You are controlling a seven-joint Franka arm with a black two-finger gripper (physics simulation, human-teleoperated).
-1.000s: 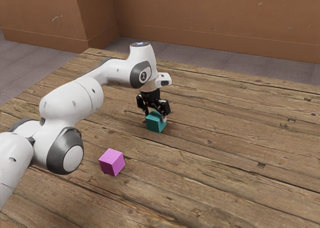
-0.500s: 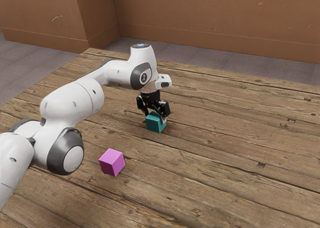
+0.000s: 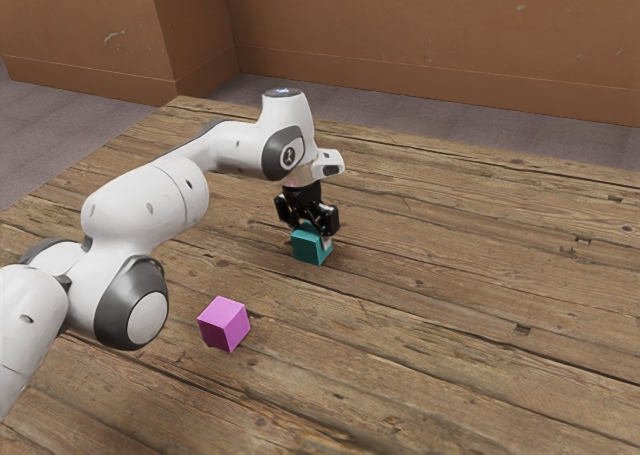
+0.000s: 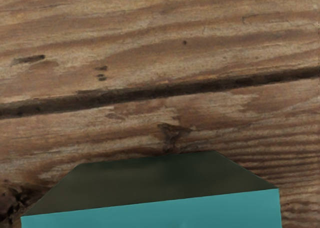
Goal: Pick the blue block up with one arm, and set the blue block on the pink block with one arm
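The blue block [image 3: 312, 247], teal in colour, rests on the wooden table [image 3: 470, 275] near its middle. My gripper [image 3: 309, 232] points straight down over it, open, with one finger on each side of the block's top and not pressing it. In the wrist view the block's top face [image 4: 150, 208] lies directly under my hand. The pink block [image 3: 223, 323] sits on the table nearer the front, toward the exterior view's left of the blue block, about two block widths away from it.
Brown walls [image 3: 430, 25] stand behind the table, and a grey floor [image 3: 50, 125] lies past its left edge. My arm's large white links [image 3: 140, 215] stretch over the table's left part, above and behind the pink block.
My gripper has come down a little, so its fingers now reach lower around the blue block. Neither block has moved.
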